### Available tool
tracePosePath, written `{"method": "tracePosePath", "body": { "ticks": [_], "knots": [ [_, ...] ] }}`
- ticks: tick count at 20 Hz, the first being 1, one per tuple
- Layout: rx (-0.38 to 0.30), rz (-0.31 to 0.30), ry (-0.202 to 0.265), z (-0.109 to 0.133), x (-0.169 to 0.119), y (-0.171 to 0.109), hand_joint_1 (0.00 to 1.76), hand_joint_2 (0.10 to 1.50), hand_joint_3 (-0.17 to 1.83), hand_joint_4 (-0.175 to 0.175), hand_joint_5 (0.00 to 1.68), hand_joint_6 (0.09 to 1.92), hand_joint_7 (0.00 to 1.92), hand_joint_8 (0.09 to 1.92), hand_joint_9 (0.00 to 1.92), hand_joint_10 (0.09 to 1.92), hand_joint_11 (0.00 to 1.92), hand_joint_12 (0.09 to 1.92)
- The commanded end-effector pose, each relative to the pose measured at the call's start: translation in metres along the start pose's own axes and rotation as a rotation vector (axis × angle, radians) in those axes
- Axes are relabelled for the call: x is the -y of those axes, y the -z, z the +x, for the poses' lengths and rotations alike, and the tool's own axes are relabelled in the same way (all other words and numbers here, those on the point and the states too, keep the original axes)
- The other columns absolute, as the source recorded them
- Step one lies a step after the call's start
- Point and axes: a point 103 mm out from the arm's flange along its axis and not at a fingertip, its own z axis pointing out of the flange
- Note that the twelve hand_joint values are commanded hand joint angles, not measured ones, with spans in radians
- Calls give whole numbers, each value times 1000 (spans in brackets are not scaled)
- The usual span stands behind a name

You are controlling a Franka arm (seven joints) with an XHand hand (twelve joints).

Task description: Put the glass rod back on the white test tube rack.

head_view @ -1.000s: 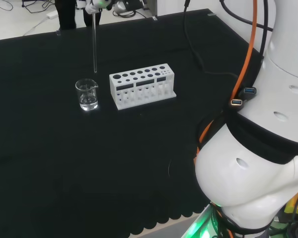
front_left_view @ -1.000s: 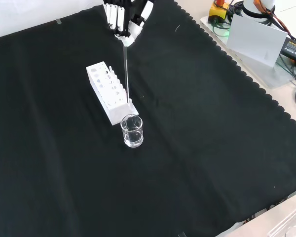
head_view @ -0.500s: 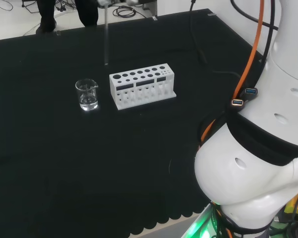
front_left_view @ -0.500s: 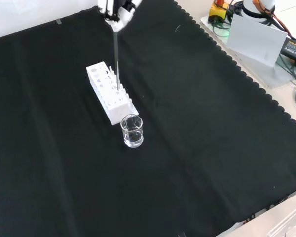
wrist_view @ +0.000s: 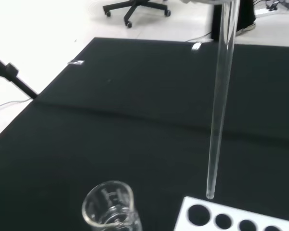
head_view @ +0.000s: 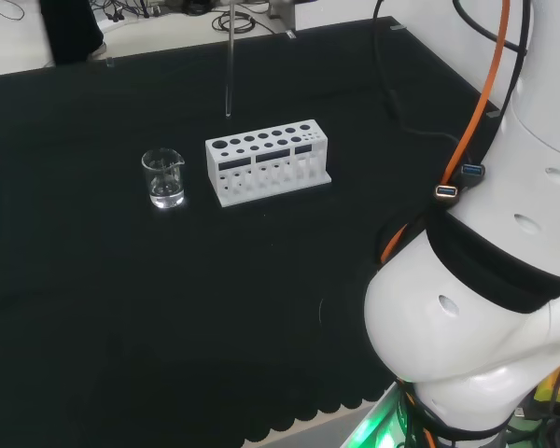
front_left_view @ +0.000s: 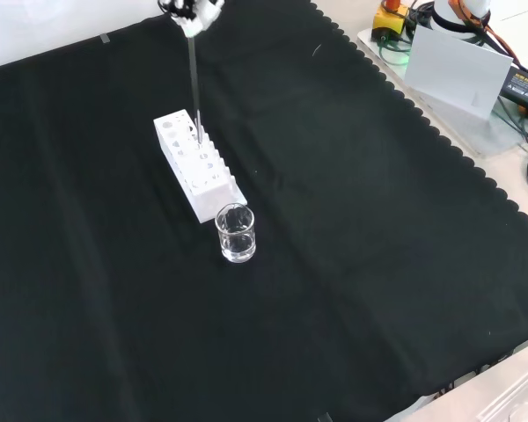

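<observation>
A clear glass rod point(head_view: 229, 65) hangs upright over the black cloth, and my hand point(front_left_view: 190, 9) at the front view's top edge is shut on its upper end. The white test tube rack point(head_view: 267, 160) stands on the cloth with several round holes in its top. The rod's point(wrist_view: 219, 106) lower tip hovers just above the rack's point(wrist_view: 231, 219) end hole on the beaker side and does not touch it. In the front view the rod point(front_left_view: 194, 88) crosses in front of the rack point(front_left_view: 196, 165). A blurred white part of the hand point(wrist_view: 207, 2) shows above the rod.
A small glass beaker point(head_view: 163, 177) stands on the cloth close to one end of the rack point(front_left_view: 236, 233) point(wrist_view: 111, 211). The arm's white links point(head_view: 467, 308) and orange cable fill the head view's right. Boxes and cables point(front_left_view: 449, 53) lie beyond the cloth's scalloped edge.
The hand has carried the rod from above the beaker over to the rack, rightward in the head view, and risen toward the front view's top. Rack and beaker have not moved.
</observation>
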Motion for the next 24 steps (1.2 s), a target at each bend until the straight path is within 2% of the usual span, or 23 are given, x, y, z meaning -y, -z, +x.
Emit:
{"method": "tracePosePath", "body": {
  "ticks": [1,13,24],
  "knots": [
    [4,-3,-39,-29,6,6,1400,1072,0,-175,1093,450,953,1070,1109,1153,1519,621],
    [22,-4,-135,-83,27,14,1401,1071,0,-175,1094,448,954,1067,1111,1149,1520,620],
    [14,-16,-170,-103,43,18,1401,1070,0,-175,1096,445,959,1059,1111,1149,1521,616]
  ]
}}
